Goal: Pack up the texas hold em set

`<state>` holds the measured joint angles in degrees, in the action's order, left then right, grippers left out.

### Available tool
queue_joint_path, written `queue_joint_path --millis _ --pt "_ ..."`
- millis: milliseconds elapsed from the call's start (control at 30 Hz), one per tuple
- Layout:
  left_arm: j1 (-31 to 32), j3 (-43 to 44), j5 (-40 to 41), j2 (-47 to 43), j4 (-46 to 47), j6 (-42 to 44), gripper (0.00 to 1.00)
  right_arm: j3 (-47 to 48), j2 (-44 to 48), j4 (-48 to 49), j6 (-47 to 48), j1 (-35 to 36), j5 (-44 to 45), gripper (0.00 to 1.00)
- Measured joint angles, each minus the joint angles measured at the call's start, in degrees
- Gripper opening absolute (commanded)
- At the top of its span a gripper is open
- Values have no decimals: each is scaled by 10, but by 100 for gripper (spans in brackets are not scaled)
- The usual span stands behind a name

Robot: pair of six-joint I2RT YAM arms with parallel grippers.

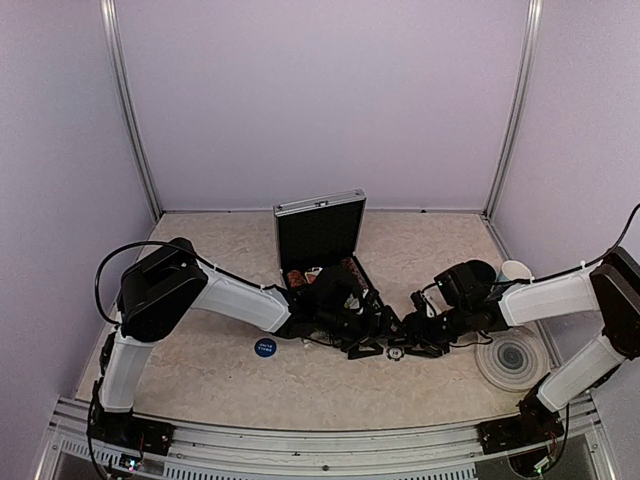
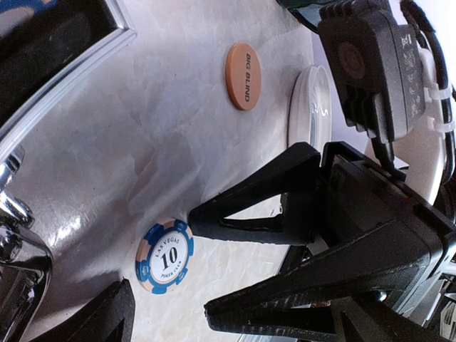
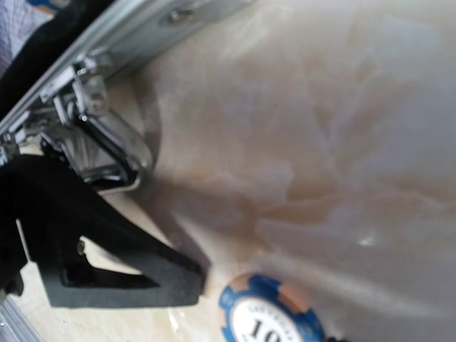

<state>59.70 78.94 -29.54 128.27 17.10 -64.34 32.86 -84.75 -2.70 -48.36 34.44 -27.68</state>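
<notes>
Left gripper (image 2: 169, 298) has its jaws spread wide, with the blue chip (image 2: 165, 255) flat on the table (image 1: 200, 385) just off its fingertips; the right gripper is part open; the silver case (image 1: 320, 232) stands open, at 11 o'clock from the chip.

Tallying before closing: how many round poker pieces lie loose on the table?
4: blue button front left, orange Big Blind button, white disc beside it, 10 chip near them. Others possibly hidden.

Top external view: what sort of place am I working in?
Probably a lab robot cell: plain lilac panel walls, aluminium corner posts, and a marble-look tabletop with an aluminium rail at its near edge.
</notes>
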Motion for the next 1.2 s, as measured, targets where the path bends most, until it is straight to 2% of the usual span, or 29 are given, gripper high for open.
queue_joint_path --millis 867,1200 --pt "-3 -1 -14 0 -2 -7 97 2 -6 13 -21 11 -7 58" --pt "-9 -19 -31 -1 31 -21 97 2 -23 49 -7 11 -34 58"
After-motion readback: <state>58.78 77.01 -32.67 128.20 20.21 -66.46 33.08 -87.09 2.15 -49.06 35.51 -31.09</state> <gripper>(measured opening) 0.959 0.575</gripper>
